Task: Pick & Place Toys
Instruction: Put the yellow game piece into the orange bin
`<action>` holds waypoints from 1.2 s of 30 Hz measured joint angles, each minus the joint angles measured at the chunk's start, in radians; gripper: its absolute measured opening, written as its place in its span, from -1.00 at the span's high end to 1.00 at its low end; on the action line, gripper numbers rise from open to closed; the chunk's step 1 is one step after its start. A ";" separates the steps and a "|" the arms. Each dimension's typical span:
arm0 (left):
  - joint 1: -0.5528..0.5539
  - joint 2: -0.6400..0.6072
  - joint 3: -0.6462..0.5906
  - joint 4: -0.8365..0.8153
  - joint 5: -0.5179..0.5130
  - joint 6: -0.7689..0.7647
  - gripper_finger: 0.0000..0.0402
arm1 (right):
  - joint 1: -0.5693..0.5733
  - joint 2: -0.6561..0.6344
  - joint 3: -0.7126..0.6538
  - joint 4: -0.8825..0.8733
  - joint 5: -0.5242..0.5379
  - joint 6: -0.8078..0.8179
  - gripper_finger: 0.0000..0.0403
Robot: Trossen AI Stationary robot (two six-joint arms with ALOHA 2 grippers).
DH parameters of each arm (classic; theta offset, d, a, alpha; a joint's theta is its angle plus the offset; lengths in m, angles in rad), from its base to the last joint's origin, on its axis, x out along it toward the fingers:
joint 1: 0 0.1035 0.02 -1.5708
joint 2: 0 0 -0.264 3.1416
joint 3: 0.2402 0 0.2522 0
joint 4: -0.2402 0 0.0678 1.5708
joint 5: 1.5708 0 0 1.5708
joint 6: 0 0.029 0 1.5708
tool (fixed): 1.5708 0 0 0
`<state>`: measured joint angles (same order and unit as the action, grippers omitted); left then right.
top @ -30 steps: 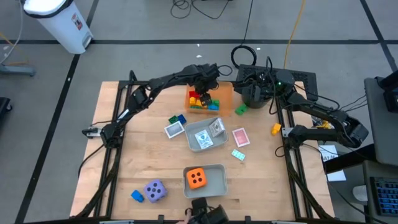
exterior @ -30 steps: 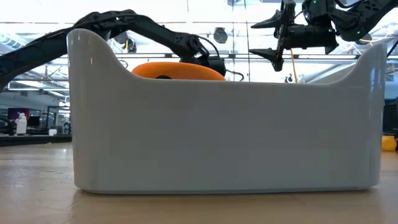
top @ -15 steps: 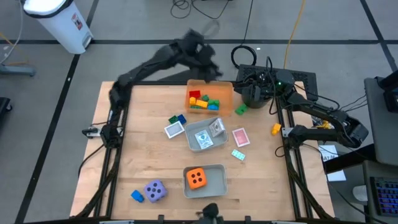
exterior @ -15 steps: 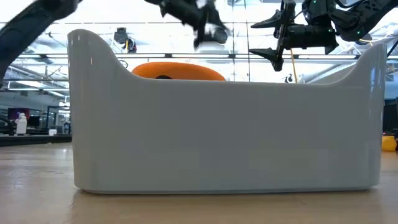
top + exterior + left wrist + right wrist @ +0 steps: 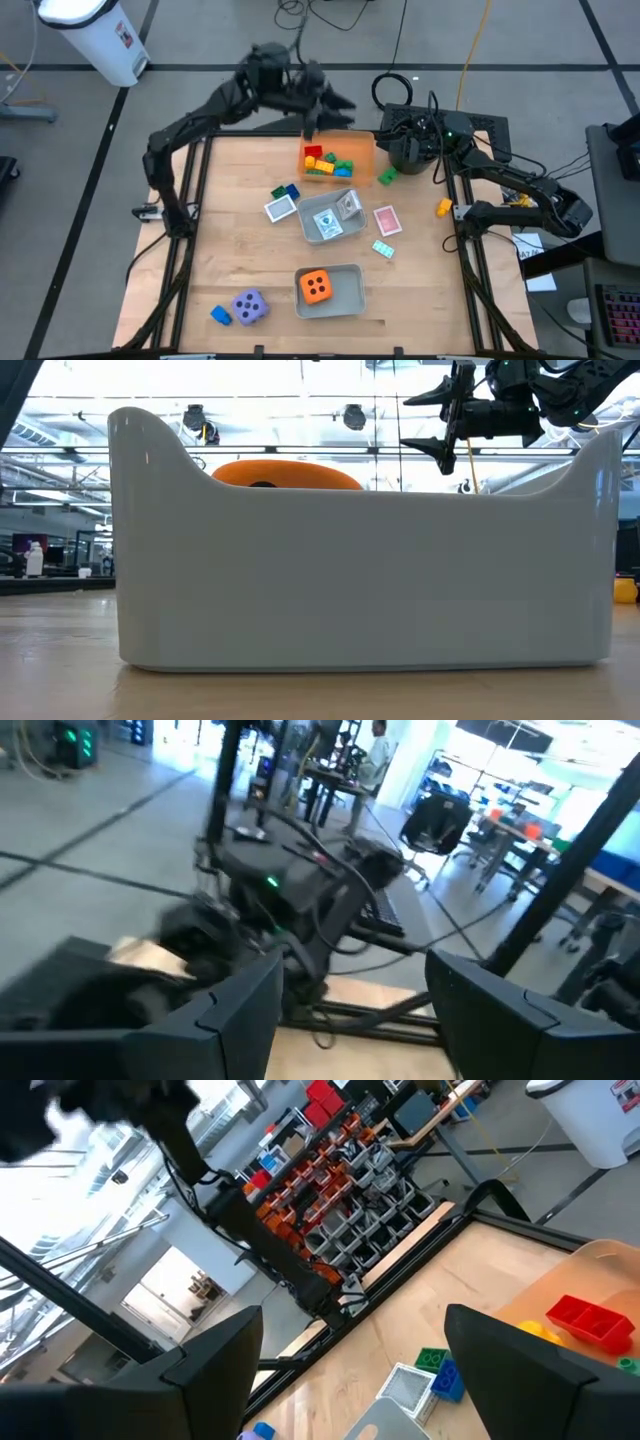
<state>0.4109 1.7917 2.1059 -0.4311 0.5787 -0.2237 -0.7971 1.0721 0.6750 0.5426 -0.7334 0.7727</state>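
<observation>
An orange tray (image 5: 356,150) at the table's far edge holds red, yellow, green and blue bricks (image 5: 325,162). Loose toys lie on the wood: a green brick (image 5: 387,177), a yellow brick (image 5: 443,207), a pink card (image 5: 386,220), a teal card (image 5: 383,248), a purple die (image 5: 249,306) and a blue brick (image 5: 220,315). An orange die (image 5: 317,286) sits in a grey tray (image 5: 352,272). My left gripper (image 5: 325,100) hangs high over the far edge, just beyond the orange tray, open and empty (image 5: 350,1020). My right gripper (image 5: 420,423) waits open above the black pot (image 5: 405,157).
A clear grey tray (image 5: 312,228) with cards stands mid-table, a white card (image 5: 280,208) and a blue-green pair of bricks (image 5: 287,191) to its left. In the low view the grey tray's wall (image 5: 360,580) fills the foreground. A white bin (image 5: 100,40) stands on the floor beyond the table.
My left gripper has risen from just over the orange tray and swung back past the table's far edge, tipping from pointing down to nearly level. It has left the low view through the top. The bricks lie in the tray as before.
</observation>
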 joint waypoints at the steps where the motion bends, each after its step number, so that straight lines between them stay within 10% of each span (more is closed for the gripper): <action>1: -0.018 -0.013 -0.048 0.038 -0.010 -0.013 -0.26 | 0.000 0.000 0.000 -0.001 0.000 0.000 -0.51; 14: -0.183 -0.236 -0.626 0.605 -0.244 -0.298 -0.26 | 0.000 0.000 0.000 -0.001 0.000 0.000 -0.51; 36: -0.477 -0.361 -0.661 0.438 -0.839 -0.194 -0.26 | 0.000 0.000 0.000 -0.001 0.000 0.000 -0.51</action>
<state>-0.0663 1.4303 1.4452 0.0066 -0.2601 -0.4173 -0.7967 1.0721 0.6750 0.5411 -0.7334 0.7727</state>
